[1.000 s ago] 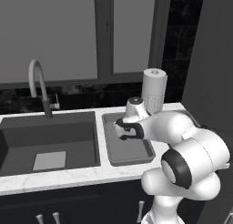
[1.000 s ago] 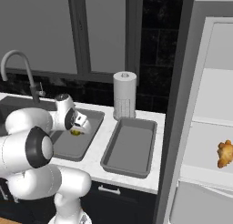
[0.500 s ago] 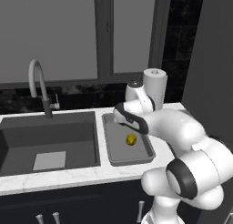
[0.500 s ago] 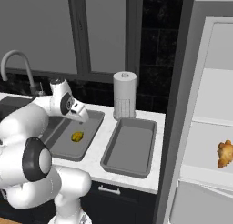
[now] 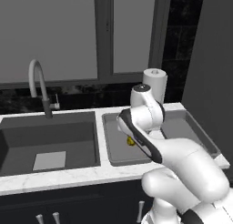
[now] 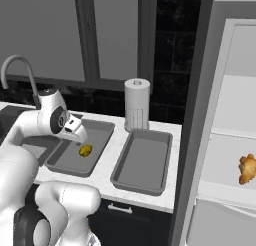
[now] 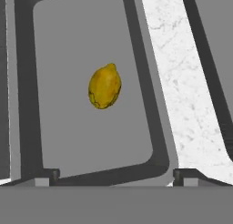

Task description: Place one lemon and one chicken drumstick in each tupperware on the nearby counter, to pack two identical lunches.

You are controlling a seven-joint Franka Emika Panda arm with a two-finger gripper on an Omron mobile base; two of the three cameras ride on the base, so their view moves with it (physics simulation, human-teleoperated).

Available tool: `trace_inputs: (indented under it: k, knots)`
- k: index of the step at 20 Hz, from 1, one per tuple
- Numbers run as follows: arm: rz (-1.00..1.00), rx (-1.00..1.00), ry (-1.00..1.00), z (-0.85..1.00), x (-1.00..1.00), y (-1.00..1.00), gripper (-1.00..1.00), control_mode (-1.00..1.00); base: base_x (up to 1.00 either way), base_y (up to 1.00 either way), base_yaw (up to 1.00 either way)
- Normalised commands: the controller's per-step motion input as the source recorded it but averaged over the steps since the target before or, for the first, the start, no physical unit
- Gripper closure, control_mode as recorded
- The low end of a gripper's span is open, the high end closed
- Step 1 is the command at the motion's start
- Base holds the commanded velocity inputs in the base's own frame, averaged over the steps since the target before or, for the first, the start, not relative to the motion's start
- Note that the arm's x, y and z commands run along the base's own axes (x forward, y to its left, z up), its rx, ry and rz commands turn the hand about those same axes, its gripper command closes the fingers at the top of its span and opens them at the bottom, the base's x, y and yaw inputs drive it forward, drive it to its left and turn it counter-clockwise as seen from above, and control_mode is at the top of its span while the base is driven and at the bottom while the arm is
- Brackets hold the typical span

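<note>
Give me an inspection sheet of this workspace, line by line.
Surface: white marble counter over dark cabinets.
Job's things: one lemon lies loose in the tupperware nearest the sink; the second tupperware beside it holds nothing; one chicken drumstick sits on a fridge shelf.
Clutter: paper towel roll stands behind the tupperware; sink with faucet.
Grippers: tool hovers above the lemon's tupperware, open, holding nothing.
Cables: nothing seen.
Surroundings: window behind the counter, open fridge to the right.
</note>
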Motion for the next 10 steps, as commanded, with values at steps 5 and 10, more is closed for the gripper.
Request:
trace_inputs:
  k: [5,10]
  knots:
    - [0.0,0.0,0.0,0.0,0.0,0.0,-1.0,1.0,-1.0,-0.01,0.01]
    - [0.0,0.0,0.0,0.0,0.0,0.0,-1.0,1.0,-0.7,-0.74,-0.03]
